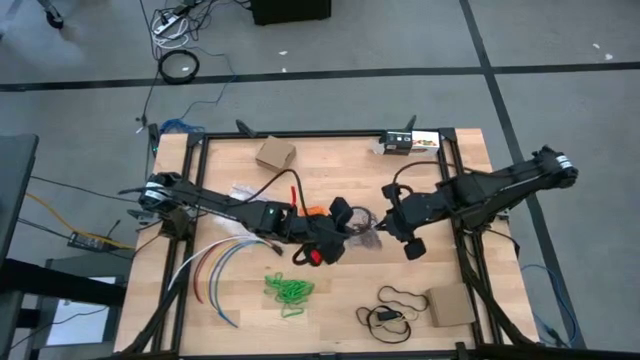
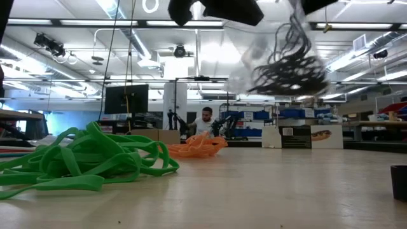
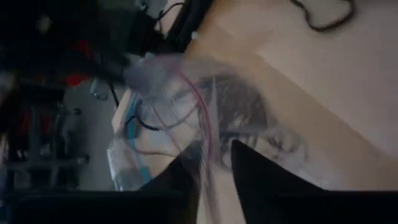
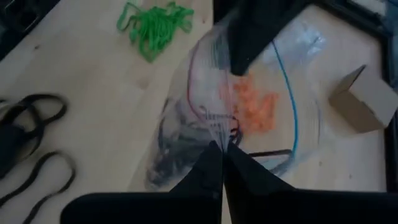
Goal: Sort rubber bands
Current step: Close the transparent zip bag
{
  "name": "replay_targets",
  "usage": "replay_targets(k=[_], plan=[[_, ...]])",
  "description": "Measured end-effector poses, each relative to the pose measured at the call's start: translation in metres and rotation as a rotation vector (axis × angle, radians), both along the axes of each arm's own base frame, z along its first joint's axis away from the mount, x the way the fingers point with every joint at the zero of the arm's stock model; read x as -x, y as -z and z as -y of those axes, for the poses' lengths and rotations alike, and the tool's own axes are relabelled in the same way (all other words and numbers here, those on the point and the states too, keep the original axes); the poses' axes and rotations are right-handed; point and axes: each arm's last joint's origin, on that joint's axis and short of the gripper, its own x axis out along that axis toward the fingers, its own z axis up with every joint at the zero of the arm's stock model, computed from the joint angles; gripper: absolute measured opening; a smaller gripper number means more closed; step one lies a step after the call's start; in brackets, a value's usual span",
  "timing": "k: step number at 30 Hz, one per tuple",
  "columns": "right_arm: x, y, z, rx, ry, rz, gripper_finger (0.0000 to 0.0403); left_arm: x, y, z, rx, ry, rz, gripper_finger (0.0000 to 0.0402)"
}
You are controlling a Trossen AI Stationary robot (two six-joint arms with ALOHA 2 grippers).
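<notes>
Three heaps of rubber bands face you here. Nearest the front edge of the counter (image 1: 440, 165), left of centre, lie the green rubber bands (image 1: 289, 289), flat on the wood and apart from both arms. Near the front right corner you see a black cord loop (image 1: 392, 308) just beside a small cardboard box (image 1: 451, 305). Along the left side, curved coloured cables (image 1: 215, 268) fan toward the front.

At the middle of the counter a clear plastic bag (image 4: 205, 134) is held up off the wood between the two arms; the dark rubber bands (image 2: 289, 70) hang inside it, well above the surface in the low view. The right gripper (image 4: 221, 149) has its fingers pressed together on the bag's film. The left gripper (image 3: 214, 162) also meets the bag: its fingers stand slightly apart with the film running between them, and you cannot tell whether they pinch it.

Just behind the left gripper, the orange rubber bands (image 1: 313, 212) rest on the counter, seen through the bag in the right wrist view.

Toward the rear edge a second cardboard box (image 1: 275, 153) sits left of centre, and a small black-and-white box lies near the rear right corner. Beyond the counter, a person (image 2: 205, 121) is seated in the room.
</notes>
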Motion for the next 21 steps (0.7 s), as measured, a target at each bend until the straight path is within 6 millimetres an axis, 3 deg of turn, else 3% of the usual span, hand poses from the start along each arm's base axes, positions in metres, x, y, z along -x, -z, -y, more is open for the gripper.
replay_targets(k=[4, 9, 12, 17, 21], plan=[[-0.001, -0.006, 0.0, -0.006, 0.022, -0.157, 0.0, -0.001, -0.002, -0.014, 0.078, -0.122, 0.034, 0.0137], [-0.007, 0.024, -0.001, 0.066, 0.096, -0.387, 0.0, 0.0, -0.001, -0.03, 0.176, -0.24, 0.025, 0.0151], [-0.016, 0.037, -0.006, 0.115, 0.106, -0.411, 0.0, 0.0, 0.007, -0.038, 0.27, -0.257, -0.006, 0.0152], [-0.022, 0.041, -0.009, 0.107, 0.119, -0.401, 0.0, 0.004, 0.042, -0.056, 0.516, -0.232, -0.066, 0.0152], [-0.016, 0.034, -0.009, 0.099, 0.151, -0.369, 0.0, 0.016, 0.075, -0.071, 0.611, -0.269, 0.034, 0.0152]])
